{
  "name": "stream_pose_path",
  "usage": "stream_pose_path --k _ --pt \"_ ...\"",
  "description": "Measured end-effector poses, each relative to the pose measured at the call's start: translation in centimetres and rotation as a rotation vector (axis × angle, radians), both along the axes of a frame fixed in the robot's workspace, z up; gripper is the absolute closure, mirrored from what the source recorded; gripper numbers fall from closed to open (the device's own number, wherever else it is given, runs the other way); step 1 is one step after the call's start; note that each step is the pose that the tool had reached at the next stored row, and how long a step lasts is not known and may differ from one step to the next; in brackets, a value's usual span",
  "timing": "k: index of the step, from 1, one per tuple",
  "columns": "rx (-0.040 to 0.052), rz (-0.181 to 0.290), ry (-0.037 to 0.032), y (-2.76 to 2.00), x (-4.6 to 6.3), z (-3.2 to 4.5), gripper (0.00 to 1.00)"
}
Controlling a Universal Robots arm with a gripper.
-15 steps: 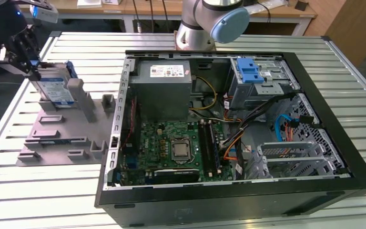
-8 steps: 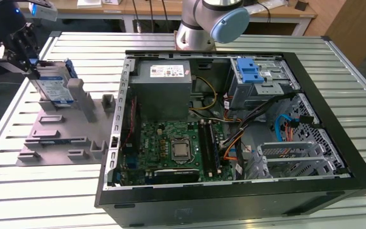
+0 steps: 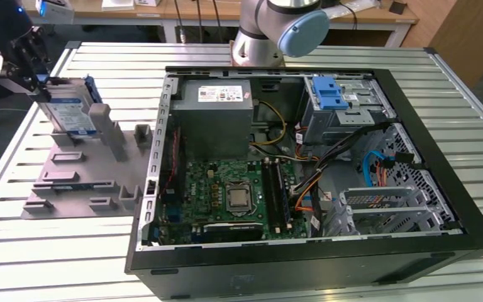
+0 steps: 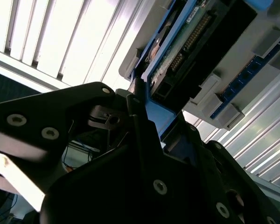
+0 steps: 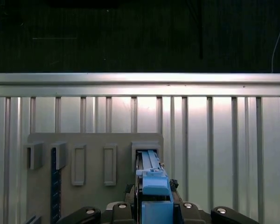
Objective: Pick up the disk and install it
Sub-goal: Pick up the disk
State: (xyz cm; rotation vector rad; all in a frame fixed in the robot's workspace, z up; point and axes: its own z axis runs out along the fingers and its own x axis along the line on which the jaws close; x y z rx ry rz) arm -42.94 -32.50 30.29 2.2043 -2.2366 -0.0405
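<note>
Hand (image 3: pixel 37 77), black, at the exterior view's upper left, pinches the flat silver blue-framed disk (image 3: pixel 67 112), upright in a grey plastic holder (image 3: pixel 73 171) on the slatted metal desk (image 3: pixel 48 264), likely to keep its edges reachable; the open black computer case (image 3: pixel 292 267) lies rightward.

Open PC case (image 3: pixel 309 267) w/ mobo (image 3: pixel 224 192), grey fixture plate (image 3: pixel 70 167), slatted table (image 3: pixel 48 258)

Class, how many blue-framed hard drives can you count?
1: the silver hard drive with a blue plastic frame stands in the grey slotted fixture at the exterior view's left. Others may hide in the black computer case.
</note>
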Motion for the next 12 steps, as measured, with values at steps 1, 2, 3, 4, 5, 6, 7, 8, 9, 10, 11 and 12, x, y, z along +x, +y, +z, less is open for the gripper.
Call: stream_pose_path --k 1,2,3,4,5,6,7,8,9,10,11,12 --pt "0.0003 0.000 0.0000 0.00 0.0 0.13 0.64" --pt "0.0007 0.000 0.0000 0.00 0.0 0.24 0.64" --pt "0.0013 0.000 -0.0001 0.01 0.0 0.34 0.64" --pt "0.0020 0.000 -0.0001 0.01 0.0 0.46 0.64" --pt "0.0024 0.000 0.0000 0.01 0.0 0.62 0.64" --pt "0.0029 0.000 -0.0001 0.00 0.0 0.77 0.64" --pt "0.0036 0.000 -0.0001 0.00 0.0 0.91 0.64" --pt "0.0043 0.000 -0.0001 0.00 0.0 1.06 0.64" --pt "0.0049 0.000 -0.0002 0.00 0.0 1.19 0.64" --pt "0.0052 0.000 0.0001 0.00 0.0 1.31 0.64" --pt "0.0055 0.000 0.0000 0.00 0.0 1.40 0.64" --pt "0.0057 0.000 -0.0001 0.00 0.0 1.51 0.64"
